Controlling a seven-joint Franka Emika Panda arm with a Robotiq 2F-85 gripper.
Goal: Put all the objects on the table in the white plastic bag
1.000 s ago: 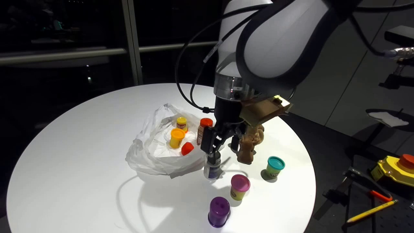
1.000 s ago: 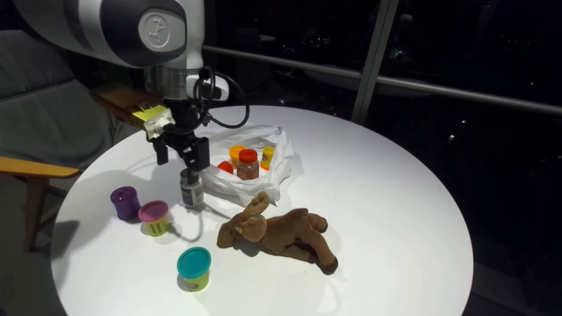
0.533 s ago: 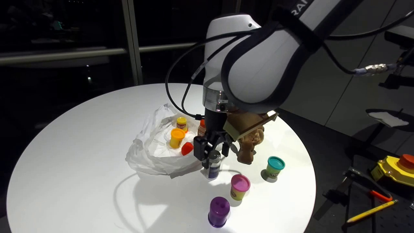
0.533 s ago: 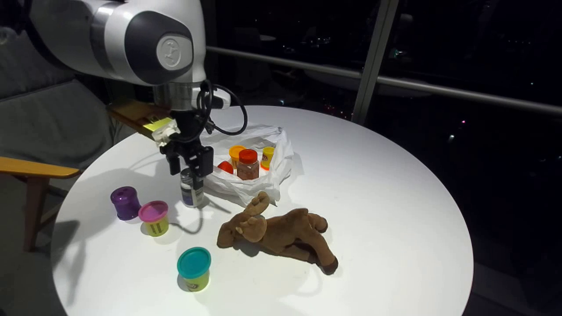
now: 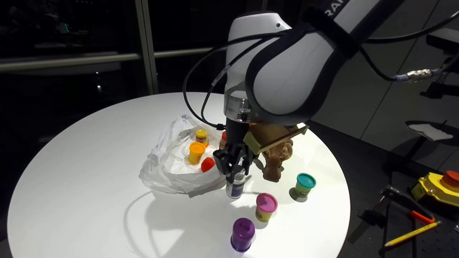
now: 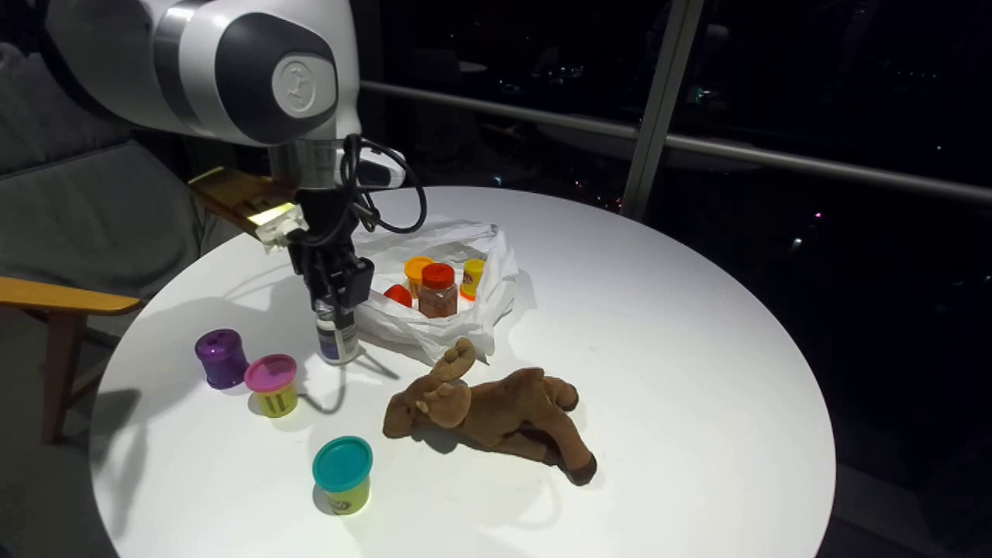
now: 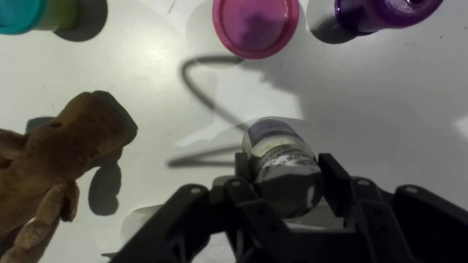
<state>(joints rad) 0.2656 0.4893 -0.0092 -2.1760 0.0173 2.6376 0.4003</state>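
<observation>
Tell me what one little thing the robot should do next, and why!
I'd probably lift the small bottle straight up a little: in the wrist view, the pincer looks closed on its upper part, and the bottle is beside the white plastic bag, not inside it.

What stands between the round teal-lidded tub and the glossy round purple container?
A small round yellow tub with a pink lid stands between the teal-lidded tub and the purple container; all three views show this.
</observation>
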